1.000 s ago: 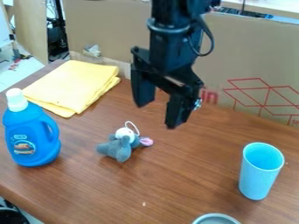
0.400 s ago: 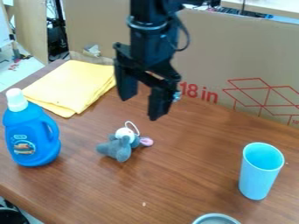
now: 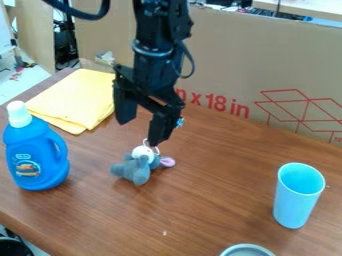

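In the camera view, the black two-finger gripper [image 3: 141, 131], its fingers spread apart, hangs just above the small grey plush toy [image 3: 136, 169], which lies on the brown wooden table [image 3: 200, 210] between the blue plastic bottle [image 3: 39, 159] and the light-blue cup [image 3: 295, 200].

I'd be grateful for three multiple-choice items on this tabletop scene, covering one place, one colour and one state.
1. In the image, where is the small gray plush toy relative to the blue plastic bottle and tall light-blue cup?
A) Left of both
B) Between them
C) Right of both

2. What colour is the folded cloth?
A) Yellow
B) Red
C) Green

3. What state is the black two-finger gripper in?
A) Fully shut
B) Shut on the cup
C) Open

1 B: bottle to its left, cup to its right.
2 A: its upper surface is yellow.
3 C: a wide gap separates the fingers.
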Controlling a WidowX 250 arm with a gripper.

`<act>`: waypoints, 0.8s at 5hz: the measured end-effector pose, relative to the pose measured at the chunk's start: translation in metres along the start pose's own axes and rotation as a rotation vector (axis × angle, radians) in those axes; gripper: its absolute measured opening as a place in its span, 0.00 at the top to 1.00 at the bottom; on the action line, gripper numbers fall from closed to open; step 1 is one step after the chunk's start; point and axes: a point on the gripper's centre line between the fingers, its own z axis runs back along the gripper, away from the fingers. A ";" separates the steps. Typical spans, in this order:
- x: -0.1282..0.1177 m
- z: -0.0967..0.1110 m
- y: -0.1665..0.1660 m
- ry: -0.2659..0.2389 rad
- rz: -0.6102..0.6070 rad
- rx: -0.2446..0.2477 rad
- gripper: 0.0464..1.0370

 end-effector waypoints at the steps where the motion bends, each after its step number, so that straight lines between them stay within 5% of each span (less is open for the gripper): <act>1: 0.000 -0.019 -0.001 0.028 0.017 0.000 0.04; 2: 0.003 -0.032 0.004 0.019 0.045 -0.022 0.04; 4: 0.005 -0.065 0.002 0.091 0.061 -0.035 0.04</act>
